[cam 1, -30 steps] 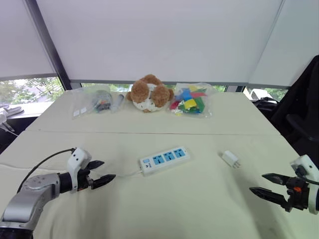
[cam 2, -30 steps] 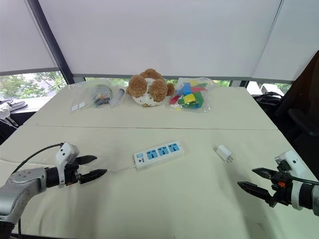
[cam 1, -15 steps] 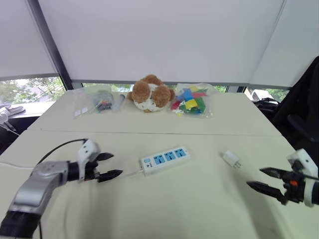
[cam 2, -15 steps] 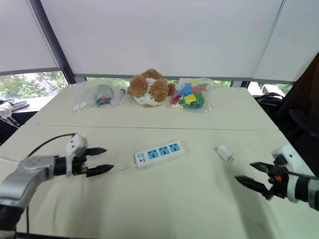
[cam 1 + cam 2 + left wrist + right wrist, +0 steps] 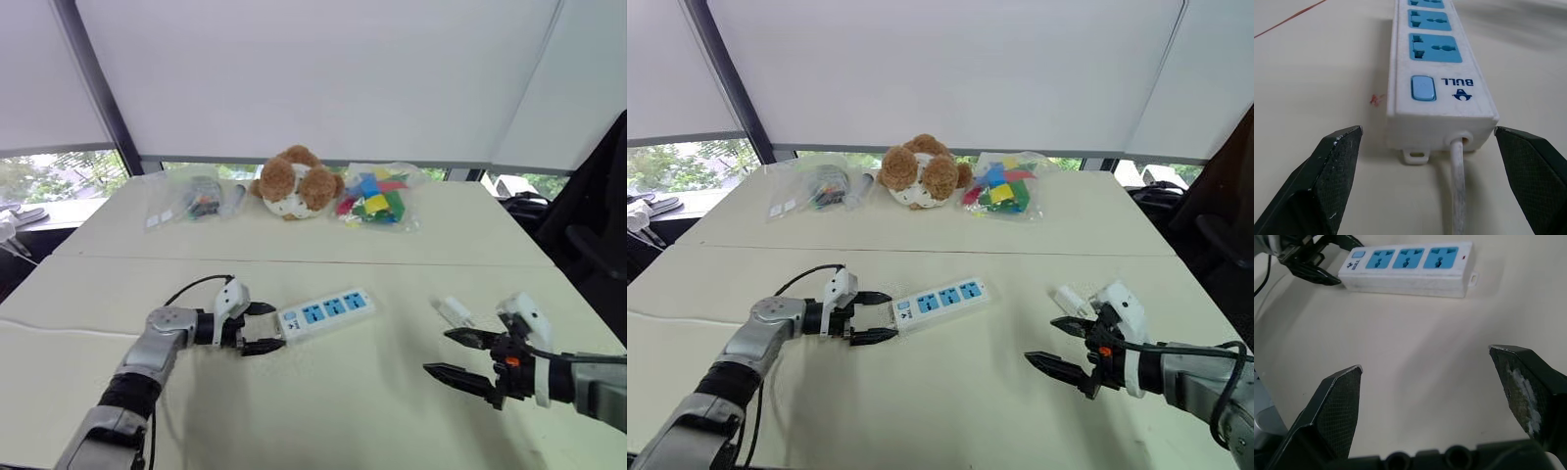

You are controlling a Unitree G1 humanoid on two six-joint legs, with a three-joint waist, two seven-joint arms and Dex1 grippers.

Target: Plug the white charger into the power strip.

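Note:
The power strip (image 5: 323, 313), a white bar with three blue sockets, lies flat in the middle of the table. My left gripper (image 5: 269, 328) is open at the strip's switch end (image 5: 1422, 89), one finger on each side of where the white cord (image 5: 1457, 186) leaves it, touching neither side. The white charger (image 5: 453, 310) lies on the table to the right of the strip. My right gripper (image 5: 438, 352) hovers open and empty just in front of the charger. The right wrist view shows the strip (image 5: 1408, 269) with the left gripper at its end.
At the far side of the table sit a brown plush bear (image 5: 294, 183), a bag of colourful blocks (image 5: 375, 196) and a clear bag of small items (image 5: 191, 199). A black chair (image 5: 598, 225) stands at the right table edge.
My left gripper has moved right, up to the strip's cord end. My right gripper has moved left, to just in front of the charger. Both stayed open.

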